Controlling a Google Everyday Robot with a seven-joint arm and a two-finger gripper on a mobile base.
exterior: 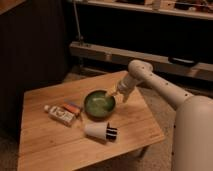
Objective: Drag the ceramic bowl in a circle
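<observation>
The ceramic bowl (100, 104), round and glossy green with a pale sheen inside, stands upright near the middle of the wooden table (60, 147). My gripper (116, 95) reaches down from the right on the white arm and sits at the bowl's right rim. The gripper's tip merges with the rim in this view, so contact is unclear.
A white cup (97, 131) with a black end lies on its side just in front of the bowl. A white tube (59, 115) and a small orange packet (73, 107) lie to the bowl's left. The table's right edge runs close behind the gripper. Dark shelving stands behind.
</observation>
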